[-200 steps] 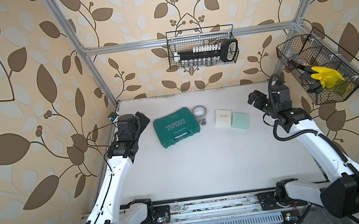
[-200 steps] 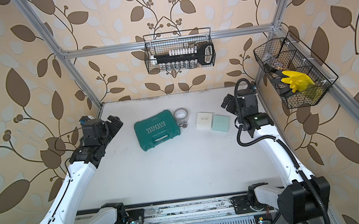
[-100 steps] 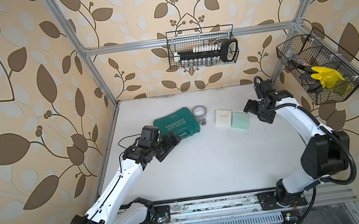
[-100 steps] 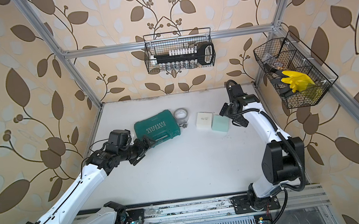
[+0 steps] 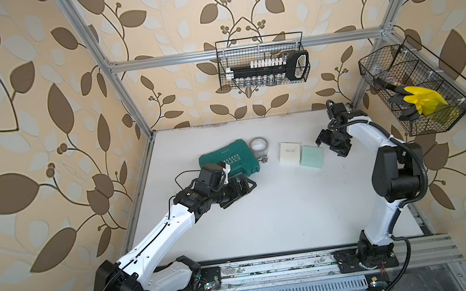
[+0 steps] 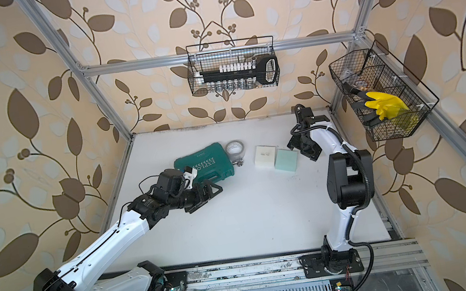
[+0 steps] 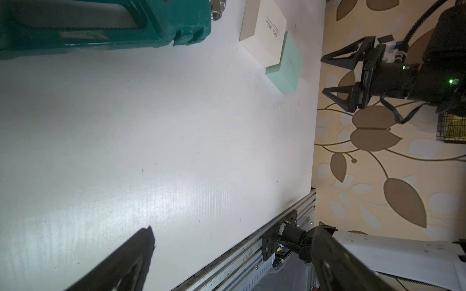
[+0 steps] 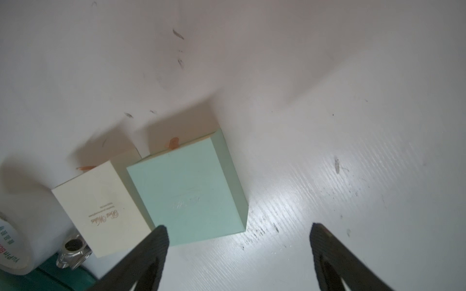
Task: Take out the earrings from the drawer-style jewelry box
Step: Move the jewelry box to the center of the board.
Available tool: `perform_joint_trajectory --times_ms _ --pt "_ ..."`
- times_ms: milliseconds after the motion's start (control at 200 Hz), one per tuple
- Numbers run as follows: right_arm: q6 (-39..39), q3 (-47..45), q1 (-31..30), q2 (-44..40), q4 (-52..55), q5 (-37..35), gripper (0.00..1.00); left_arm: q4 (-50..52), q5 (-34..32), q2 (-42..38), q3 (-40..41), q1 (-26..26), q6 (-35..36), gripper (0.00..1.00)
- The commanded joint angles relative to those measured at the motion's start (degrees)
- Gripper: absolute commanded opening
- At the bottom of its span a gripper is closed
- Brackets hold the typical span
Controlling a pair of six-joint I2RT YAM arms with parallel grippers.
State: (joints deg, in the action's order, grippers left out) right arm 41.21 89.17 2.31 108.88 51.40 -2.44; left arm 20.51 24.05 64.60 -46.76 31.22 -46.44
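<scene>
From my end I can read "EXPLO" on the teal case (image 6: 206,162), gold script "Best Wishes" on the cream box (image 8: 100,209), and "YuPin" on the tape roll (image 8: 15,249). The embossing on the mint box (image 8: 186,191) is unreadable.

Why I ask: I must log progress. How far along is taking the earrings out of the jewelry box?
Done: nothing visible; the cream box and mint box both sit closed, no earrings in sight. In hand: the right pincer, open and empty, hovers just beside the mint box; the left pincer is open over bare table. Left: pull out a drawer, lift the earrings out.
</scene>
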Motion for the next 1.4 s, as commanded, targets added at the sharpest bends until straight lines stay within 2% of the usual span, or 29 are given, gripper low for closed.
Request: perform_joint_trajectory --times_ms 0,420,645,805,1220,1395 --pt "-0.69 2.46 0.9 2.14 -3.38 1.34 0.89 -6.6 0.69 1.05 0.53 1.49 2.05 0.99" --pt "1.07 12.42 1.82 14.39 -0.41 4.79 0.79 -14.97 -1.55 7.88 -1.23 8.39 9.75 0.99" --pt "3.81 14.52 1.76 16.66 0.97 5.7 0.76 -23.54 -7.56 7.21 2.04 10.08 7.66 0.99" --pt "5.15 14.91 1.74 17.56 2.7 6.05 0.72 -24.92 -10.55 7.1 2.59 10.33 7.42 0.99" --pt "6.82 12.92 1.23 17.29 3.67 6.54 0.71 -31.21 -19.48 2.88 7.89 11.23 4.75 0.99" --pt "7.8 12.66 0.52 17.95 4.21 7.53 0.69 -30.24 -19.71 1.94 7.93 11.26 4.78 0.99"
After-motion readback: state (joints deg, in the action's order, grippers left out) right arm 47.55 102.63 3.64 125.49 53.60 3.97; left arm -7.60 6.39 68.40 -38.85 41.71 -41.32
